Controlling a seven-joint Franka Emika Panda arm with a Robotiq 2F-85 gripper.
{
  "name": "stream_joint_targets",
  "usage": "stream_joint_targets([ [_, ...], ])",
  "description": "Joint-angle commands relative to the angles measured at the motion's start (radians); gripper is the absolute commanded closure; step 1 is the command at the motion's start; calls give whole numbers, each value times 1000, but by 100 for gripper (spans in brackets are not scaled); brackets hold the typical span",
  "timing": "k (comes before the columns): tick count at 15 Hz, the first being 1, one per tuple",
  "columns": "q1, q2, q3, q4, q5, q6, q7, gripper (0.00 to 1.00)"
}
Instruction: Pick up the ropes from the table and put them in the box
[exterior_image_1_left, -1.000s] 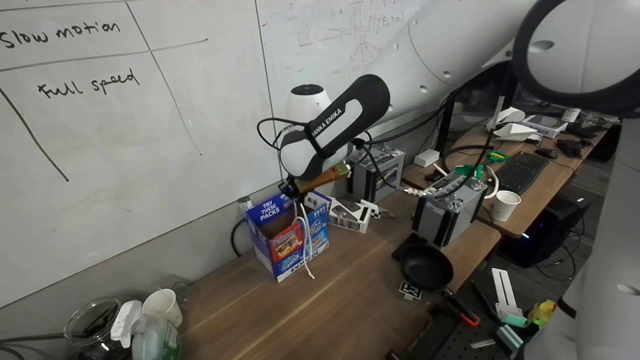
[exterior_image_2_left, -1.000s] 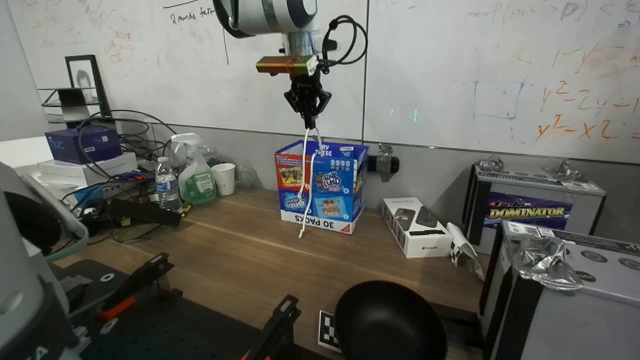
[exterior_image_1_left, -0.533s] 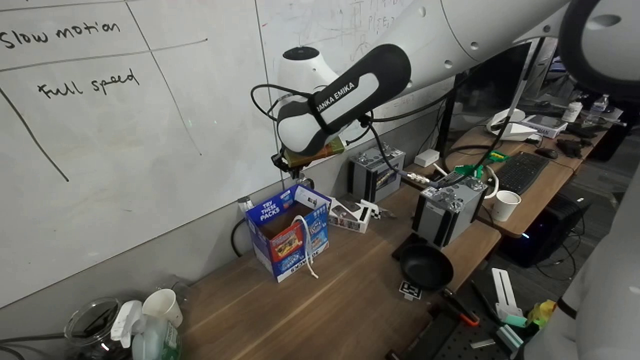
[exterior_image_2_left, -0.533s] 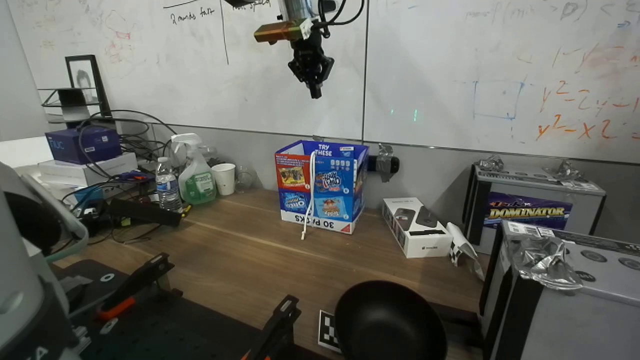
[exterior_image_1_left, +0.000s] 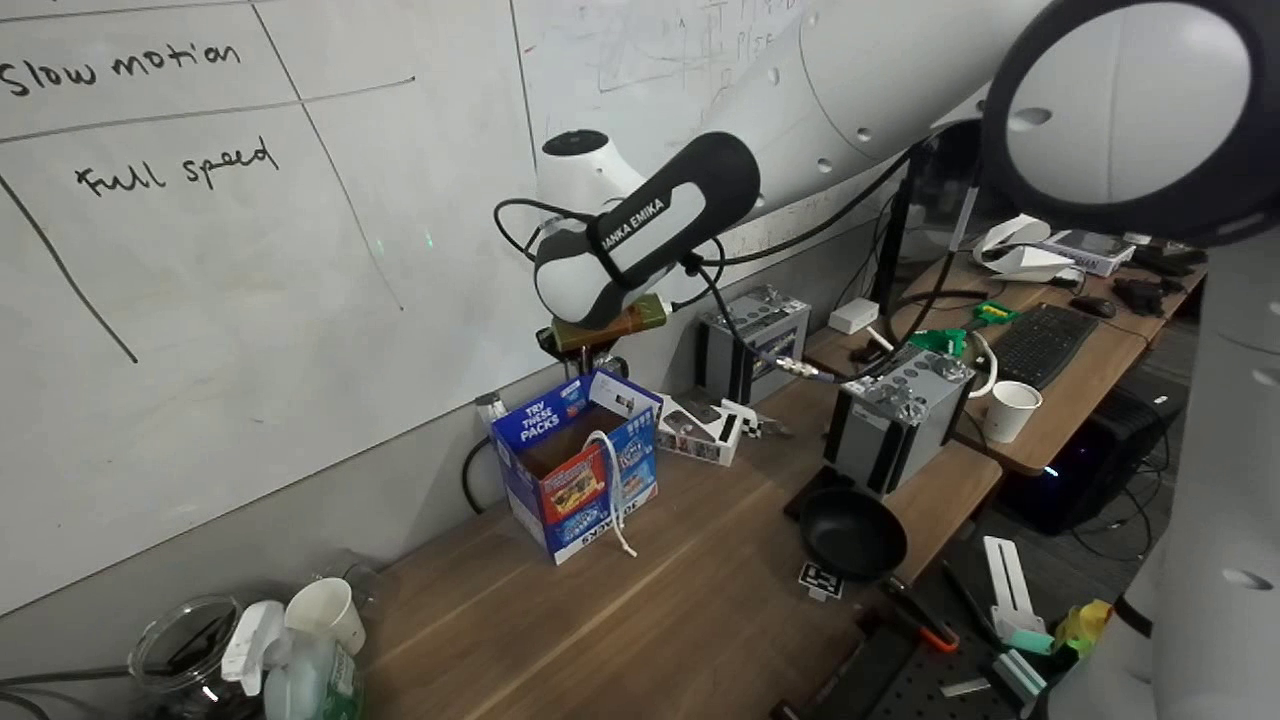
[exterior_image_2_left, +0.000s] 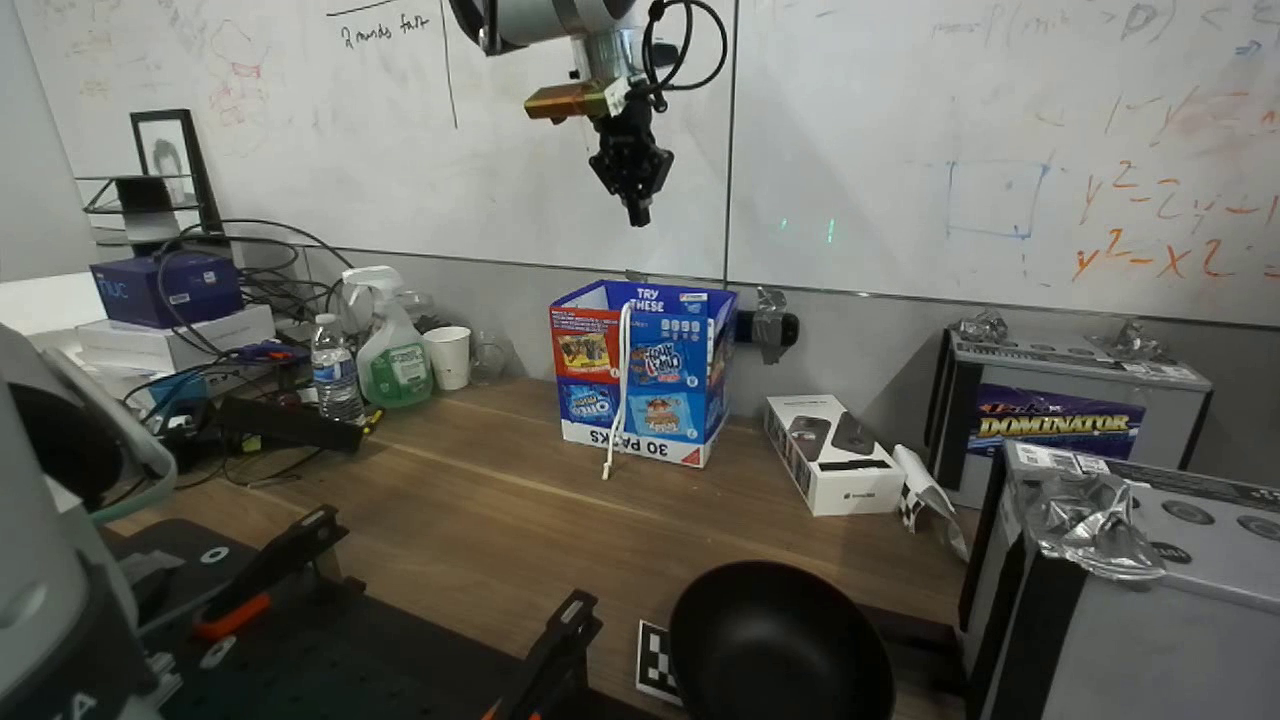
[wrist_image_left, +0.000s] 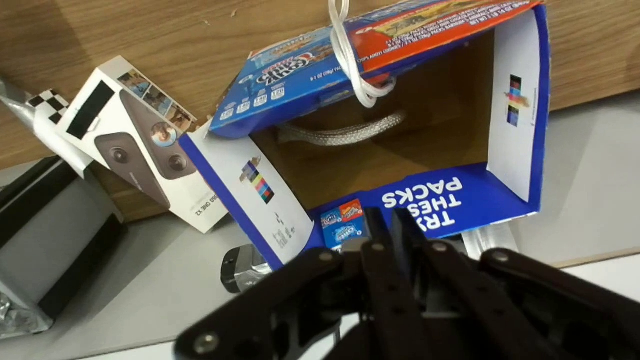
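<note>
Presently, the tool (wrist_image_left: 388, 216) hangs above the box (exterior_image_2_left: 665, 365), apart from it. Its fingers (wrist_image_left: 376, 227) stand close together, at most a slim gap between the tips, and nothing is seen held there. Viewed from the wrist, the tips overlie the box's rear flap, lettered "TRY THESE PACKS". The box stands upright and open-topped on the wooden surface (exterior_image_2_left: 480, 540). A thin white rope (wrist_image_left: 345, 52) is draped over its front rim: the bend falls just inside the opening, and the rest hangs down the outside, the lower end down at the surface in both exterior views. A braided rope (wrist_image_left: 345, 136) lies within the box; whether the two are joined cannot be told. A white carton (exterior_image_2_left: 835, 455) lies near the box; a black pan (exterior_image_2_left: 780, 650) sits well apart.
</note>
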Motion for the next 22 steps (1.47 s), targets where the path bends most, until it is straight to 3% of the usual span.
stream_joint_targets([
  [1, 16, 21, -12, 26, 29, -49, 1, 58],
  [7, 5, -53, 20, -88, 66, -124, -86, 11],
  [9, 4, -74, 29, -139, 76, -110, -125, 0],
  [13, 8, -88, 41, -247, 49, 1, -190, 0],
  [17, 12, -48, 45, -321, 54, 205, -216, 0],
  [22, 8, 63, 46, -320, 98, 392, -246, 0],
])
